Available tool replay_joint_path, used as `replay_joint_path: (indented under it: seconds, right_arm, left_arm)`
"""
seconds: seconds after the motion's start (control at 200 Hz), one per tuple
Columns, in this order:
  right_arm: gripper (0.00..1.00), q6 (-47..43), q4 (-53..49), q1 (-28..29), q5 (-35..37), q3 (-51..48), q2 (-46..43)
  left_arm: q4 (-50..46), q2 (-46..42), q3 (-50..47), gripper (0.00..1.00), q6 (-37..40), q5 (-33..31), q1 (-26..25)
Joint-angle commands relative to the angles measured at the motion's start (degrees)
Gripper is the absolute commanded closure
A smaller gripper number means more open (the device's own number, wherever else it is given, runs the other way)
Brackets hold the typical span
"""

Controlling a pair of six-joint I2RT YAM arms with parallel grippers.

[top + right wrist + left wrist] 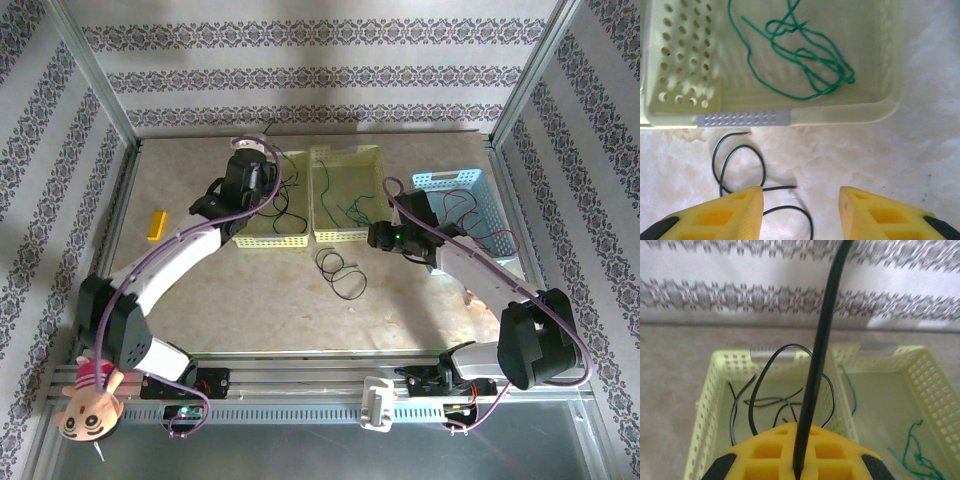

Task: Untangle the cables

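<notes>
My left gripper (257, 172) hovers over the left yellow basket (296, 240). In the left wrist view it (800, 432) is shut on a black cable (820, 350) that rises straight up from between the yellow fingers. More black cables (769, 402) loop in the basket below. My right gripper (370, 238) stands open (800, 200) just in front of the middle yellow basket (840, 114), low over the table. A curled black cable (738, 162) lies by its left finger (742, 207). Green cables (800, 60) lie tangled inside that basket. Black cables (340, 270) rest on the table.
A blue basket (430, 181) at the right holds thin cables. A yellow block (155, 223) lies at the left of the table. A plush toy (90, 395) hangs at the front left rail. Patterned walls enclose the table.
</notes>
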Motion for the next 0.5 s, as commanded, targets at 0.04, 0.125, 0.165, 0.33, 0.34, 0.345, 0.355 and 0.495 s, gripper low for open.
replay_joint_path:
  seconds: [0.04, 0.125, 0.165, 0.33, 0.34, 0.345, 0.355, 0.495]
  right_arm:
    - [0.56, -1.7, -0.7, 2.2, -0.4, 0.8, 0.6]
    - [0.56, -2.1, -0.7, 2.9, -0.8, 0.6, 0.7]
    - [0.56, -2.7, -0.8, 3.2, -1.4, 0.5, 0.9]
    - [0.56, -4.0, -1.9, 4.3, -2.2, 0.1, 2.1]
    - [0.56, -4.0, -2.0, 4.4, -2.2, 0.0, 2.2]
    - [0.56, -4.0, -2.0, 4.4, -2.2, 0.0, 2.2]
    - [0.56, -4.1, -2.0, 4.4, -2.1, -0.1, 2.3]
    - [0.56, -2.8, -1.9, 4.1, 1.2, -1.3, 2.3]
  left_arm:
    - [-1.8, 4.7, 2.7, 1.00, -4.3, 5.1, 2.4]
    - [-2.2, 6.2, 3.4, 0.94, -3.3, 5.0, 2.4]
    - [-2.6, 6.5, 3.3, 0.84, -3.3, 4.8, 2.4]
    - [1.0, 3.5, -2.9, 0.27, -3.9, 9.8, 1.3]
    - [1.6, 3.1, -3.5, 0.26, -3.8, 10.2, 1.2]
    - [1.9, 2.9, -4.0, 0.25, -3.7, 10.4, 0.9]
    - [2.5, 2.5, -4.8, 0.24, -3.6, 10.7, 0.5]
    - [6.9, -2.9, -14.0, 0.14, 4.1, 15.0, -9.3]
